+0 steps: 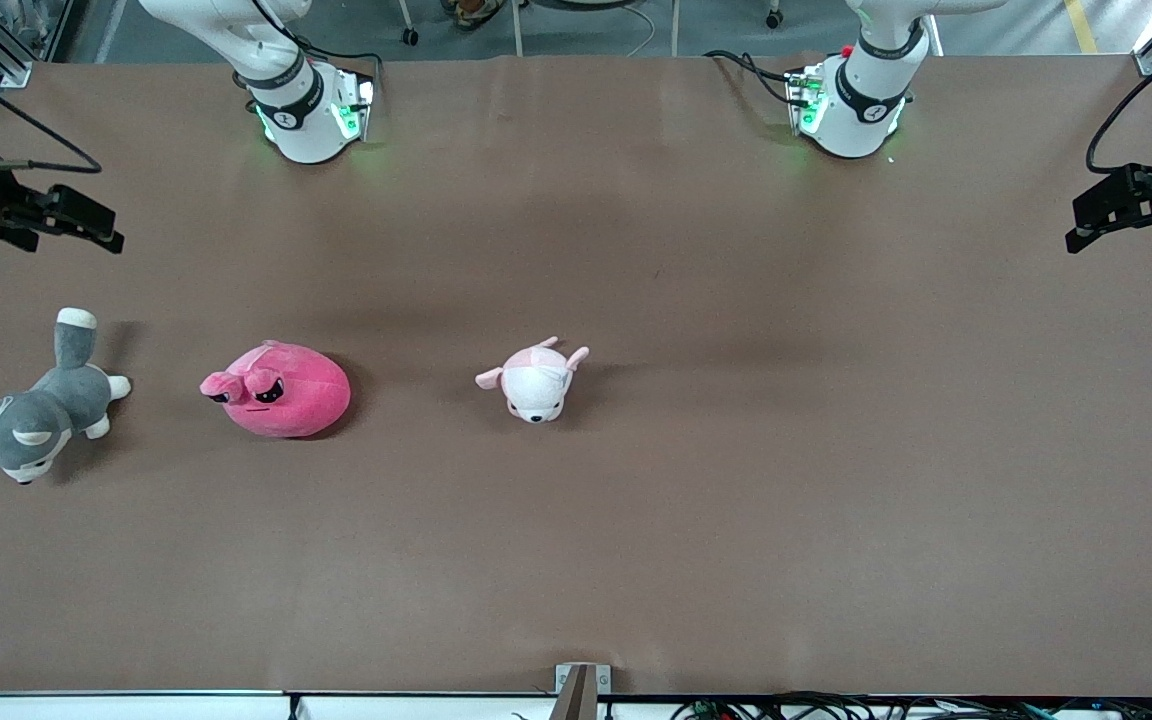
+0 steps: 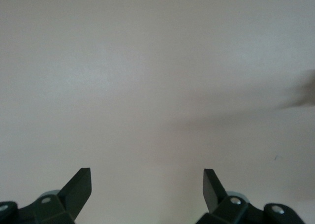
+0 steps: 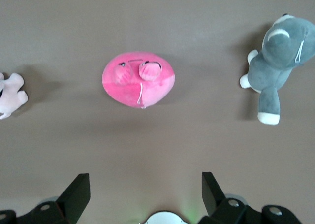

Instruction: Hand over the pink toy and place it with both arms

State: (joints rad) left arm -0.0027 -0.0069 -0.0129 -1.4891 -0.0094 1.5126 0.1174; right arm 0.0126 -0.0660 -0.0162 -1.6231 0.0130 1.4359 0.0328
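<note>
The pink toy (image 1: 281, 390) (image 3: 139, 79), a round hot-pink plush with floppy ears and dark eyes, lies on the brown table (image 1: 636, 520) toward the right arm's end. My right gripper (image 1: 76, 235) (image 3: 146, 184) hangs open and empty over bare table at that end, apart from the toy. At the left arm's end my left gripper (image 1: 1122, 248) (image 2: 147, 182) hangs open over bare table, with nothing between its fingers. The toy does not show in the left wrist view.
A grey-and-white husky plush (image 1: 36, 415) (image 3: 278, 61) lies beside the pink toy, closer to the right arm's table end. A pale pink-and-white puppy plush (image 1: 536, 382) (image 3: 10, 96) lies near the table's middle. Both arm bases (image 1: 311, 110) (image 1: 851, 105) stand farthest from the front camera.
</note>
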